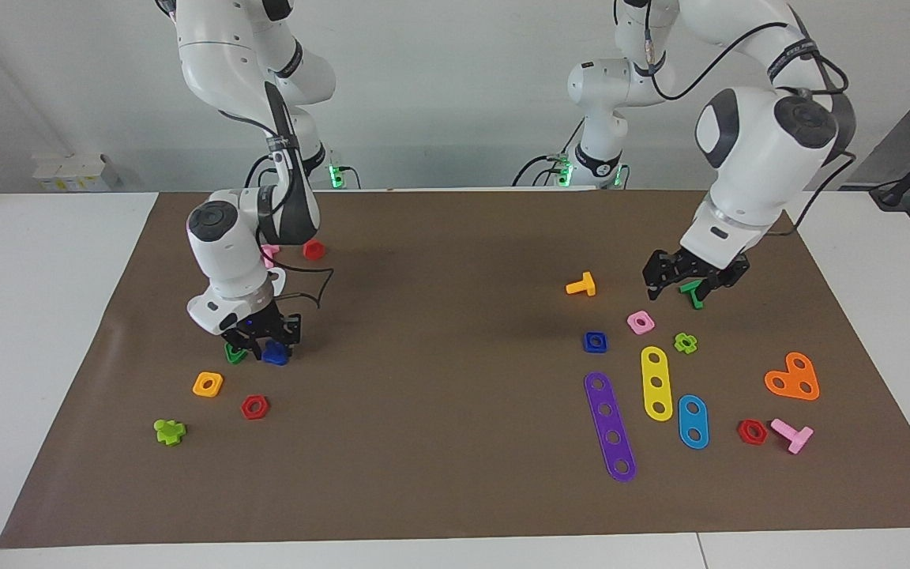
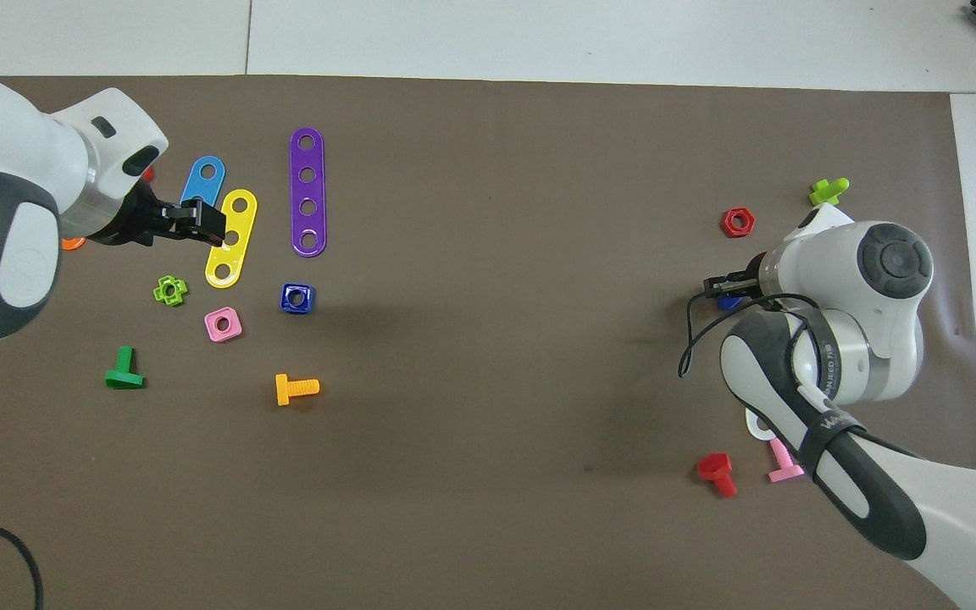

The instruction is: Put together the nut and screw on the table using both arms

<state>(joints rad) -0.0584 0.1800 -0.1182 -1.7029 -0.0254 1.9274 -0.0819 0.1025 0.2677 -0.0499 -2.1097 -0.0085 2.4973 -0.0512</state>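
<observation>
The jaws of the right arm are down at the mat, straddling the screw, which lies at the right arm's end of the bench just beside a green triangular nut. Whether they are clenched on the screw or only set around it cannot be told (from overhead just a sliver of blue shows past the wrist). An orange-yellow square nut and a red hex nut lie a little farther from the robots. The jaws of the left arm hang in the air over the cluster of parts at the left arm's end, holding nothing; they are open. In the facing view they overlap a green bolt; from overhead they cover one edge of the yellow strip. The nut lies flat and untouched on the mat in that same cluster, beside a pink square nut and at the near end of the purple strip.
</observation>
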